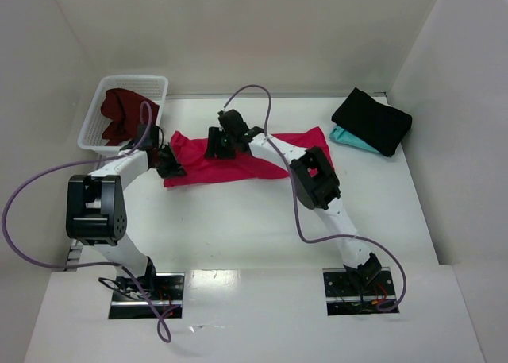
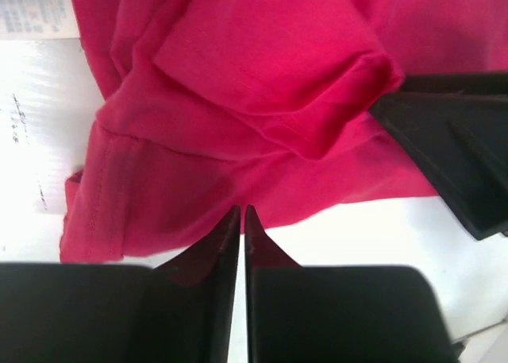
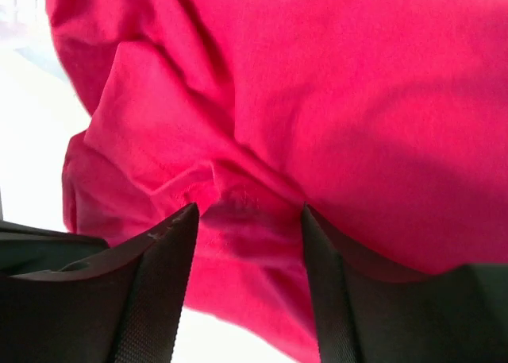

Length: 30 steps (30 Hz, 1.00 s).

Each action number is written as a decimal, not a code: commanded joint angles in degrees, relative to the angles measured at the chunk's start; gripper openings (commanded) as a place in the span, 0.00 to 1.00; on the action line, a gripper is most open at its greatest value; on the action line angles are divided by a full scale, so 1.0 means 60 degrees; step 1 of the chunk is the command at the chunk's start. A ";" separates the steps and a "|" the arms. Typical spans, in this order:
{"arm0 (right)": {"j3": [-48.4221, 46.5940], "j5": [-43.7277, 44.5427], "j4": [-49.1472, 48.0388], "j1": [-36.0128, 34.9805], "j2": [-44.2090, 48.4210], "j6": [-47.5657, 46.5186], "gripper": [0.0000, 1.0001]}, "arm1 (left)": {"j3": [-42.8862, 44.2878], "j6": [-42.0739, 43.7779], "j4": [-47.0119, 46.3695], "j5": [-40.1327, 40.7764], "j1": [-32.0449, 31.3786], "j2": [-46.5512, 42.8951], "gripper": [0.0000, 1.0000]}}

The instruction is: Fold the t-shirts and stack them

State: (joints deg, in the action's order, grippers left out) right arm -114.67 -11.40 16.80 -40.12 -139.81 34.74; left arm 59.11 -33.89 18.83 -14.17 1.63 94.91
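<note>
White table (image 1: pixel 238 228) | left pincer (image 2: pixel 242 217) shut above pink t-shirt (image 2: pixel 262 69) hem | right pincer (image 3: pixel 248 217) spread

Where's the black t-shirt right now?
In the top view, the black t-shirt lies folded at the far right of the table, on top of the teal t-shirt.

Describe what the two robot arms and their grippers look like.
Both the left arm and right arm have white links joined by boxy black joint housings, each on a black base plate. A purple cable loops loosely along each arm. The left gripper and right gripper have two flat black fingers tapering to the tips; the right one's inner faces look finely ribbed.
</note>
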 commanded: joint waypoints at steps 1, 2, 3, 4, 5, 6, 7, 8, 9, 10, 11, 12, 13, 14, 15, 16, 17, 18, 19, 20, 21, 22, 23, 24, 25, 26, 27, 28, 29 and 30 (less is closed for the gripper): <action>-0.0984 -0.0063 0.0392 -0.0081 -0.0326 -0.0312 0.59 | -0.0008 -0.0153 -0.0062 0.0194 0.0022 0.0353 0.08; -0.1116 -0.0063 0.0394 -0.0183 -0.0472 -0.0312 0.57 | -0.0110 -0.0153 -0.0062 0.0194 0.0022 0.0353 0.08; -0.1306 -0.0063 0.0524 -0.0184 -0.0473 -0.0399 0.54 | -0.0111 -0.0153 -0.0062 0.0281 0.0022 0.0353 0.04; -0.1308 -0.0063 0.0627 -0.0184 -0.0604 -0.0400 0.51 | -0.0198 -0.0240 -0.0062 0.0282 0.0022 0.0353 0.02; -0.1438 -0.0063 0.0628 -0.0184 -0.0605 -0.0400 0.48 | -0.0199 -0.0240 0.0025 0.0282 0.0022 0.0454 0.01; -0.1440 0.0024 0.0628 -0.0184 -0.0605 -0.0400 0.40 | -0.0199 -0.0240 0.0026 0.0282 0.0022 0.0455 0.01; -0.1527 0.0126 0.0730 -0.0184 -0.0605 -0.0400 0.36 | -0.0286 -0.0240 0.0026 0.0369 0.0022 0.0455 0.00; -0.1528 0.0229 0.0731 -0.0184 -0.0605 -0.0487 0.32 | -0.0287 -0.0240 0.0026 0.0370 0.0022 0.0455 0.00; -0.1528 0.0418 0.0731 -0.0184 -0.0605 -0.0488 0.29 | -0.0388 -0.0240 0.0026 0.0370 0.0022 0.0542 0.00; -0.1528 0.0522 0.0731 -0.0184 -0.0518 -0.0575 0.25 | -0.0389 -0.0240 0.0026 0.0472 0.0022 0.0543 0.00; -0.1528 0.0523 0.0731 -0.0184 -0.0430 -0.0575 0.22 | -0.0389 -0.0327 0.0026 0.0473 0.0022 0.0543 0.00; -0.1528 0.0639 0.0731 -0.0184 -0.0429 -0.0662 0.19 | -0.0389 -0.0328 0.0026 0.0473 0.0022 0.0630 0.00; -0.1528 0.0770 0.0731 -0.0184 -0.0429 -0.0663 0.16 | -0.0389 -0.0328 0.0026 0.0473 0.0022 0.0631 0.00; -0.1615 0.0772 0.0731 -0.0184 -0.0429 -0.0750 0.13 | -0.0389 -0.0328 0.0026 0.0473 0.0022 0.0733 0.00; -0.1717 0.0902 0.0731 -0.0184 -0.0429 -0.0751 0.10 | -0.0389 -0.0328 0.0026 0.0473 0.0022 0.0734 0.00; -0.1718 0.0904 0.0818 -0.0184 -0.0429 -0.0751 0.08 | -0.0491 -0.0328 0.0026 0.0473 0.0022 0.0734 0.00; -0.1820 0.0904 0.0819 -0.0184 -0.0429 -0.0751 0.03 | -0.0492 -0.0328 0.0026 0.0473 0.0022 0.0734 0.00; -0.1951 0.0904 0.0935 -0.0184 -0.0545 -0.0751 0.02 | -0.0492 -0.0328 0.0026 0.0473 0.0022 0.0734 0.00; -0.1952 0.0904 0.0936 -0.0082 -0.0546 -0.0838 0.01 | -0.0492 -0.0328 0.0026 0.0560 0.0022 0.0734 0.00; -0.2054 0.0904 0.0936 -0.0081 -0.0633 -0.0839 0.00 | -0.0492 -0.0328 0.0026 0.0561 0.0022 0.0734 0.00; -0.2055 0.0904 0.0936 -0.0081 -0.0634 -0.0839 0.00 | -0.0492 -0.0328 0.0026 0.0561 0.0022 0.0734 0.00; -0.2055 0.0991 0.0936 -0.0081 -0.0634 -0.0839 0.00 | -0.0492 -0.0328 0.0026 0.0561 0.0022 0.0821 0.00; -0.2055 0.1079 0.0936 0.0006 -0.0634 -0.0839 0.00 | -0.0492 -0.0328 0.0026 0.0561 0.0022 0.0822 0.00; -0.2055 0.1079 0.0936 0.0007 -0.0634 -0.0839 0.00 | -0.0492 -0.0328 0.0026 0.0561 0.0022 0.0822 0.00; -0.2055 0.1181 0.0936 0.0007 -0.0634 -0.0839 0.00 | -0.0492 -0.0328 0.0026 0.0561 0.0022 0.0822 0.00; -0.2055 0.1182 0.0936 0.0108 -0.0634 -0.0839 0.00 | -0.0492 -0.0328 0.0026 0.0561 0.0022 0.0822 0.00; -0.2142 0.1283 0.0936 0.0196 -0.0634 -0.0839 0.00 | -0.0492 -0.0328 0.0026 0.0561 0.0022 0.0822 0.00; -0.2143 0.1284 0.0936 0.0197 -0.0634 -0.0839 0.00 | -0.0492 -0.0328 0.0026 0.0561 0.0022 0.0909 0.00; -0.2143 0.1284 0.0936 0.0328 -0.0634 -0.0752 0.00 | -0.0492 -0.0328 0.0026 0.0561 0.0022 0.0910 0.00; -0.2259 0.1284 0.0936 0.0474 -0.0634 -0.0751 0.00 | -0.0492 -0.0328 0.0026 0.0561 0.0022 0.0910 0.00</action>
State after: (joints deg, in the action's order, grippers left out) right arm -124.57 -5.43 22.39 -39.59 -143.00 30.52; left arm 56.62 -35.03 18.96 -11.64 1.63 99.29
